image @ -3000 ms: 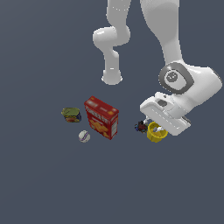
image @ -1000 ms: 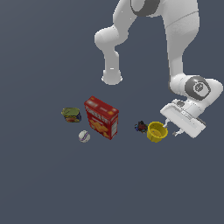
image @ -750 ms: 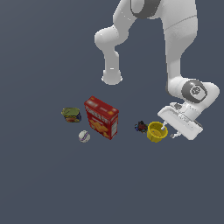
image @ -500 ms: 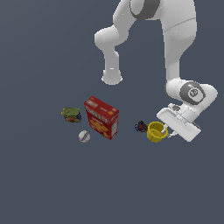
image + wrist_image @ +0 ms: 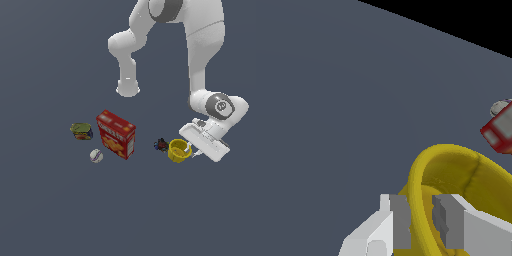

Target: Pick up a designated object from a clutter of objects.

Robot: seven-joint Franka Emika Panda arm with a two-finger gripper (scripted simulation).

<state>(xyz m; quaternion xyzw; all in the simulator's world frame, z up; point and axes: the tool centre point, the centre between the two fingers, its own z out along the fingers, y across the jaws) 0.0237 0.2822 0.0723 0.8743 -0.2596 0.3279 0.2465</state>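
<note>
The yellow cup (image 5: 177, 150) stands upright on the dark floor at the exterior view's right, hollow side up. My gripper (image 5: 191, 151) is low at its right side. In the wrist view the gripper (image 5: 422, 222) has one grey finger (image 5: 401, 220) outside the cup's (image 5: 456, 170) thick rim and the other inside, closed tight against the wall. The cup rests on the floor. The rest of the clutter lies to the exterior view's left: a tiny dark red-blue item (image 5: 161, 145) beside the cup, a red cracker box (image 5: 116, 135), a white baseball (image 5: 96, 156) and a greenish can (image 5: 81, 131).
The arm's white base (image 5: 128, 87) stands behind the clutter. The arm's links (image 5: 205, 60) rise above the cup's right side. A corner of the red cracker box shows past the cup in the wrist view.
The hand has come down and in toward the yellow cup from its right. The arm's upper links swung down and to the right. The cup and the other objects have stayed in place.
</note>
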